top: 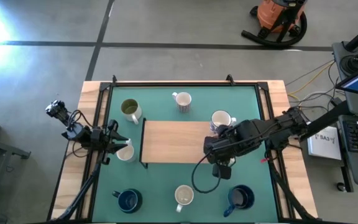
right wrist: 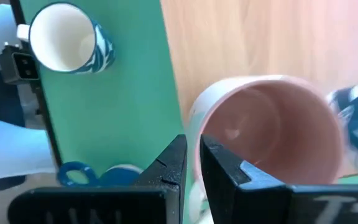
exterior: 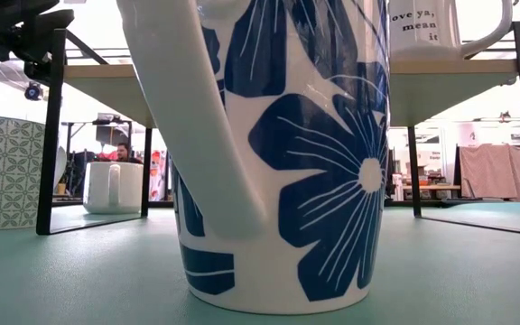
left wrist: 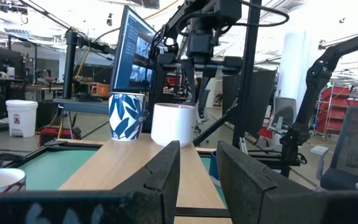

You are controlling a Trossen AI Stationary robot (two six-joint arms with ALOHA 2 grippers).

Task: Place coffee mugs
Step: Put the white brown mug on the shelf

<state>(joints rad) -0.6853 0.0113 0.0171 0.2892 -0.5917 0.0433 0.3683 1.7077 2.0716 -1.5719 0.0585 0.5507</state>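
Green matting covers the table (top: 166, 180), and a low wooden shelf (top: 173, 142) on black legs stands across its middle. The right gripper (top: 219, 147) hangs over the right end of that shelf with its fingers (right wrist: 229, 165) clamped on the rim of the pink-lined mug (right wrist: 272, 127), one finger inside the wall and one outside. In the left wrist view this mug (left wrist: 173, 124) stands upright on the board, and just beside it stands the blue leaf-patterned mug (left wrist: 128, 116). From above, that patterned mug (top: 221, 119) shows at the shelf's far right corner.

The left gripper (top: 115, 144) waits at the left end of the shelf, its fingers (left wrist: 160, 171) parted with a clear gap and nothing between them. A cream mug (top: 126, 152) sits on the mat just beside it.

Other mugs ring the shelf on the mat: an olive-lined mug (top: 130, 109) at the far left, a striped white mug (top: 183, 100) at the far middle, a navy mug (top: 128, 200) at the near left, a blue-flowered white mug (top: 183, 196) at the near middle and a second navy mug (top: 241, 198) at the near right. The flowered mug (exterior: 283, 153) fills the low view, and a plain white mug (exterior: 113, 187) shows beyond it under the shelf.
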